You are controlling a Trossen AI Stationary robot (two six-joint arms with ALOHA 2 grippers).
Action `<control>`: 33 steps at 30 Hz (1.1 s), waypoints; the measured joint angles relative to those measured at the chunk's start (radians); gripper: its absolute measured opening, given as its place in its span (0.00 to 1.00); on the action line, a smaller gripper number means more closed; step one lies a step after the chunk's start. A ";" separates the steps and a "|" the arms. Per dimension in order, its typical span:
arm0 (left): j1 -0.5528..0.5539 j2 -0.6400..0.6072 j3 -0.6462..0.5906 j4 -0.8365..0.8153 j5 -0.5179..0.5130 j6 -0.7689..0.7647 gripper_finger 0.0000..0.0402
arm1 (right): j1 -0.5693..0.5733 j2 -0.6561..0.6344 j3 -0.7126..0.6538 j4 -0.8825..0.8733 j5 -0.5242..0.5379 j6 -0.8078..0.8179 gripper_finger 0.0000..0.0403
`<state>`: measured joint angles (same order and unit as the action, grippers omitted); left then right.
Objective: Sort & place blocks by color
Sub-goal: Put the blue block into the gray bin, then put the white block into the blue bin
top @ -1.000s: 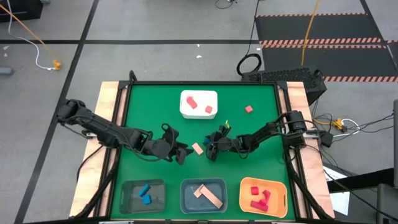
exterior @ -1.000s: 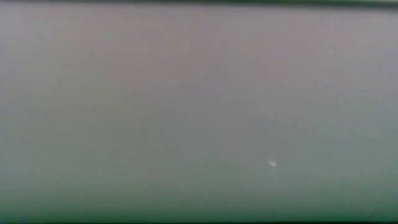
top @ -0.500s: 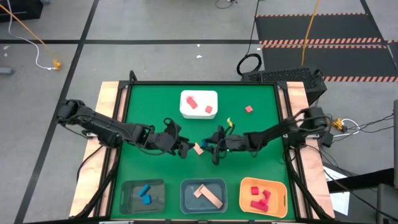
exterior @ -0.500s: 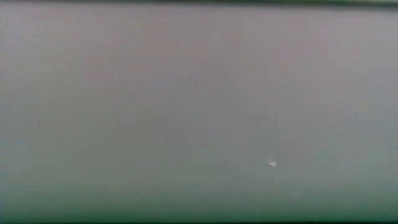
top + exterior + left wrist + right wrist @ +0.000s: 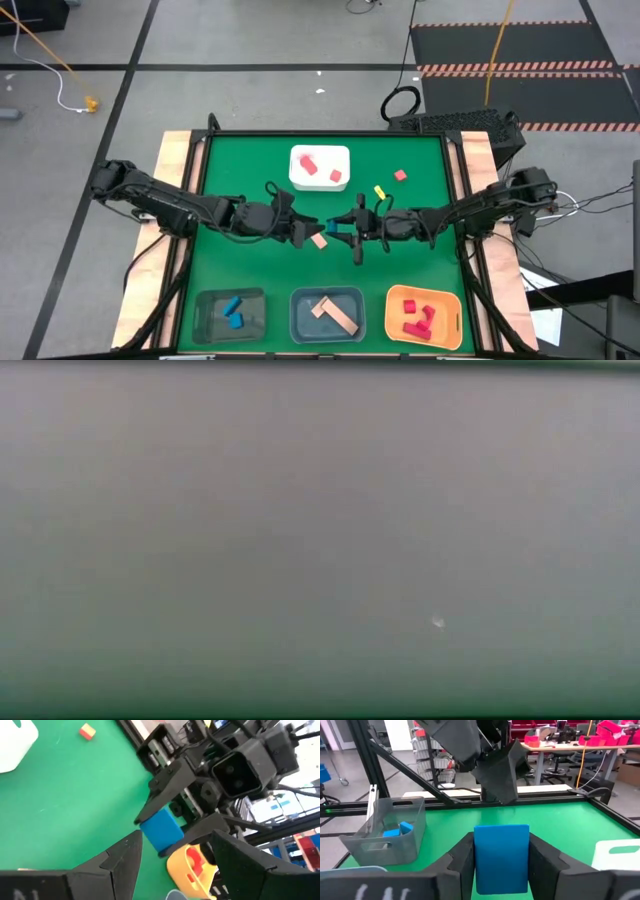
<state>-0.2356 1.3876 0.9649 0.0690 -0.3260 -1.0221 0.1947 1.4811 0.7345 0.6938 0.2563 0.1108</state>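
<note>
Blue is what catches the eye: a blue block [image 5: 501, 857] sits clamped between the two dark fingers of the right pincer [image 5: 334, 229], its flat face filling the gap between them in the right wrist view. From above, both arms meet over the middle of the green counter [image 5: 230, 160], and the block shows only as a small blue sliver at the right pincer's tip. The left pincer [image 5: 300, 236] points straight at it from the other side, fingers spread apart with nothing between them; in the left wrist view the blue block [image 5: 161, 830] hangs just beyond those open fingers, near but not touching.

A tan block [image 5: 319, 240] lies on the counter just below the two tips (whether it touches either I cannot tell). Farther back a white tray [image 5: 320, 168] holds two red blocks [image 5: 308, 162], and a lone red block [image 5: 400, 175] rests on the green to its right, with a small yellow piece [image 5: 379, 192] near the right arm.

Along the near edge stand three bins: a grey bin [image 5: 231, 314] with blue blocks [image 5: 233, 310], a middle bin [image 5: 328, 316] with tan bars [image 5: 334, 313], and an orange bin [image 5: 423, 317] with red blocks [image 5: 418, 320]. The low view shows only a grey blur.
</note>
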 joint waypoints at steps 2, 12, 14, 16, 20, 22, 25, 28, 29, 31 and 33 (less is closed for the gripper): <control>0.000 0.000 0.000 0.012 0.000 0.000 0.60 | 0.000 -0.001 0.000 0.002 -0.001 -0.008 0.30; -0.014 0.000 0.000 0.038 0.027 -0.035 0.60 | 0.018 -0.001 0.000 0.044 -0.027 -0.022 0.38; -0.021 0.002 0.000 0.063 0.038 -0.042 0.60 | 0.023 -0.001 0.000 0.051 -0.027 -0.022 0.36; -0.027 0.020 0.000 0.098 0.039 -0.045 0.60 | 0.024 -0.001 0.000 0.058 -0.027 -0.023 0.34; -0.035 0.050 0.000 0.121 0.041 -0.027 0.60 | 0.023 -0.002 0.000 0.038 -0.025 -0.030 0.29; -0.035 0.065 0.000 0.118 0.042 -0.028 0.60 | 0.021 -0.002 0.000 0.013 -0.024 -0.030 0.26; -0.041 0.087 0.000 0.088 0.042 -0.024 0.60 | 0.014 -0.002 0.001 -0.067 -0.012 -0.029 0.23; -0.052 0.085 0.001 -0.008 0.041 0.005 0.60 | 0.002 -0.001 0.001 -0.192 0.038 0.031 0.23; -0.056 0.084 0.001 -0.056 0.042 0.025 0.60 | -0.003 -0.001 0.001 -0.226 0.047 0.069 0.23; -0.061 0.085 0.000 -0.140 0.042 0.081 0.60 | -0.011 -0.002 0.001 -0.279 0.053 0.156 0.25; -0.066 0.085 0.000 -0.203 0.042 0.158 0.60 | -0.017 -0.001 0.001 -0.315 0.053 0.236 0.27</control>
<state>-0.3017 1.4731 0.9649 -0.1343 -0.2844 -0.8646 0.1779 1.4799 0.7352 0.3789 0.3095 0.3463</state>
